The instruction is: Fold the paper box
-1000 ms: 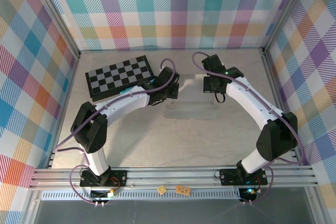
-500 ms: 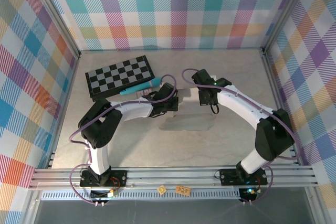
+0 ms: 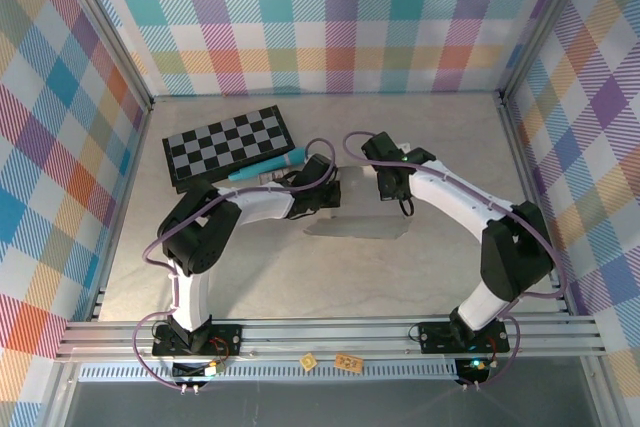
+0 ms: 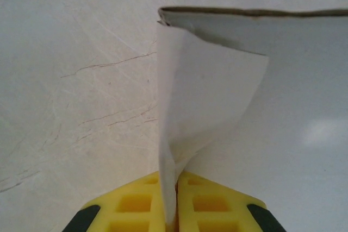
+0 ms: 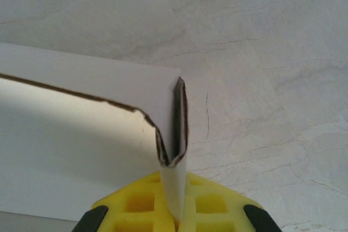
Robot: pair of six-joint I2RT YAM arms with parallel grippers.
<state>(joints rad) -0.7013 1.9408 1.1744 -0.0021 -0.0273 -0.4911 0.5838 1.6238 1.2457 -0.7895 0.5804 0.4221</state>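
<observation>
Paper box (image 3: 355, 220) pinched; left pincer (image 4: 175, 188), right pincer (image 5: 175, 191) closer together.

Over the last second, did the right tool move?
Yes. In the top view the right tool, shut on the paper box, has shifted slightly down the picture, while the checkerboard has stayed put.

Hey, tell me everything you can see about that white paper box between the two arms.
The paper box is plain white thin card with brownish cut edges. It is partly folded and not closed. It sits mid-table between the arms, and its near edge seems to rest on the pale table. One long panel is raised, with a creased corner at each end. The left gripper is shut on a curled flap at the box's left end. The right gripper pinches a doubled-over flap at its right end.
</observation>
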